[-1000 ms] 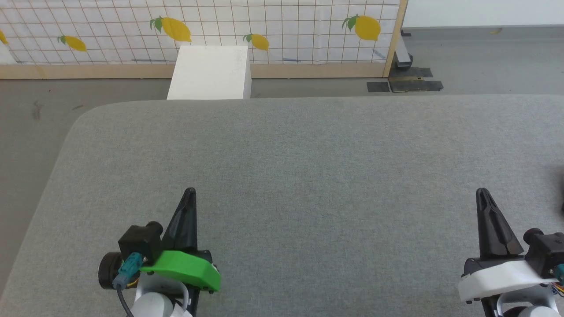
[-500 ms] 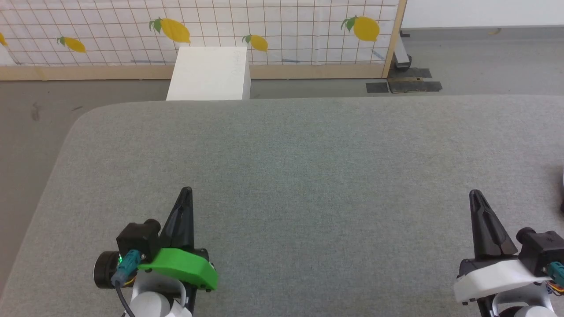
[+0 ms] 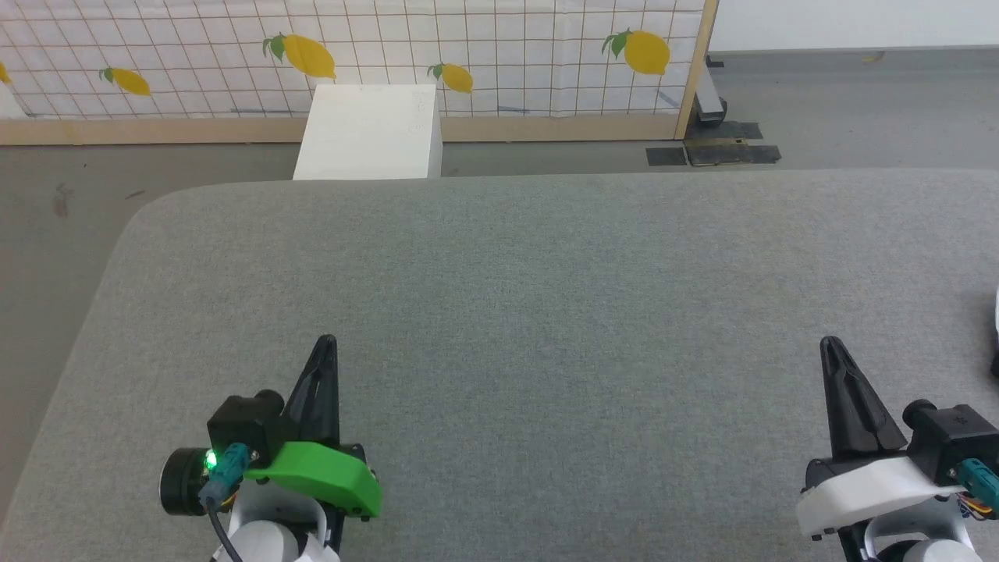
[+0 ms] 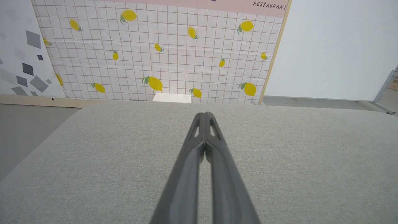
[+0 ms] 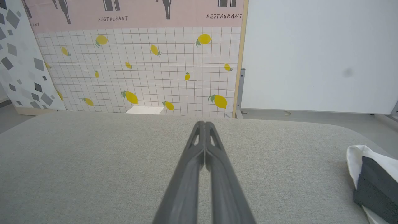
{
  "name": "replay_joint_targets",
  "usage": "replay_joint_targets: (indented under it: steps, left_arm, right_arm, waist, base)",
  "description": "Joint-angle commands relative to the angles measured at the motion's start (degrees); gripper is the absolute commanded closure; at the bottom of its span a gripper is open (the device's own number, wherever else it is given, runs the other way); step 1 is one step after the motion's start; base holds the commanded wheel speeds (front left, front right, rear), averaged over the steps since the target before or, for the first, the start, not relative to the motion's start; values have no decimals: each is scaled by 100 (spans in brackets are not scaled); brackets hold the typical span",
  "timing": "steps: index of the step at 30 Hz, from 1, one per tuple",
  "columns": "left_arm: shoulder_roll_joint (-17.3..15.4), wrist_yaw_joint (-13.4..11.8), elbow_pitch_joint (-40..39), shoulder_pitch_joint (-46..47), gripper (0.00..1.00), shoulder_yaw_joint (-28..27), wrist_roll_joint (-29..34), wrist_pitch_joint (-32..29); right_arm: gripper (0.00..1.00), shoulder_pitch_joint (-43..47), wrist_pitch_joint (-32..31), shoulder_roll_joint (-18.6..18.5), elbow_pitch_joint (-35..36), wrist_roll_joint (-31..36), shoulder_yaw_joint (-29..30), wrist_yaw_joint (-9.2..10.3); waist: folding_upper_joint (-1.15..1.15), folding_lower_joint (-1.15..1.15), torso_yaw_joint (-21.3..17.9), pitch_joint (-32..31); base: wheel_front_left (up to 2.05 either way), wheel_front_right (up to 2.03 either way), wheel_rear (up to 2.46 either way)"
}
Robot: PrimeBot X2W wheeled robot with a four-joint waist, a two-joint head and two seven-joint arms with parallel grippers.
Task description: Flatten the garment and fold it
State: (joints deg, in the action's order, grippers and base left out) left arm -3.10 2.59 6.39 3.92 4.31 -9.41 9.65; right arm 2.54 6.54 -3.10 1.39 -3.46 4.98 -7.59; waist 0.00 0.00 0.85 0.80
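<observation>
The left end effector (image 3: 326, 343) is at the near left, above the big grey counter (image 3: 546, 297). Its two long dark fingers are pressed together, with nothing between them. In the left wrist view the tips touch. A green cover (image 3: 320, 472) sits on the wrist behind the fingers, and a small green light (image 3: 209, 459) glows beside it.

The right end effector (image 3: 829, 345) is at the near right. Its fingers are pressed together too and hold nothing. A white cover (image 3: 866, 484) sits on the wrist behind it. Both end effectors point toward the far side of the counter and they are well apart from each other.

The garment (image 5: 373, 182) lies on the counter far over on the right side, close to the counter's right edge. It is to the right of the right end effector and does not touch it. It is in a bunched heap. A white part and a dark part show, and the rest runs off the edge of the right wrist view. In the head view a tiny white bit peeks in at the right edge.

Past the far edge of the counter there is a grey floor (image 3: 47, 203). A white box (image 3: 367, 133) stands on it. Behind the box is a wall panel (image 3: 507, 47) with a grid of squares and yellow lemons.
</observation>
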Motion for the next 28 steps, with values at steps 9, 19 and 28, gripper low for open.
replay_joint_targets:
  steps: [9,19,28]
  left_arm:
    - [10,-64,-101,-122,100,-76,159,-125]
    - [12,-96,-190,-166,100,-134,288,-264]
    - [13,-120,-257,-200,100,-179,386,-369]
  right_arm:
    - [100,-85,-97,9,-31,87,-76,4]
    - [100,-113,-189,11,-49,129,-146,5]
    - [100,-134,-259,13,-63,162,-199,6]
  waist:
    - [0,0,-10,-9]
    - [0,0,-22,-21]
    - [0,0,-32,-30]
  base:
    - [0,0,0]
    - [0,0,0]
    - [0,0,0]
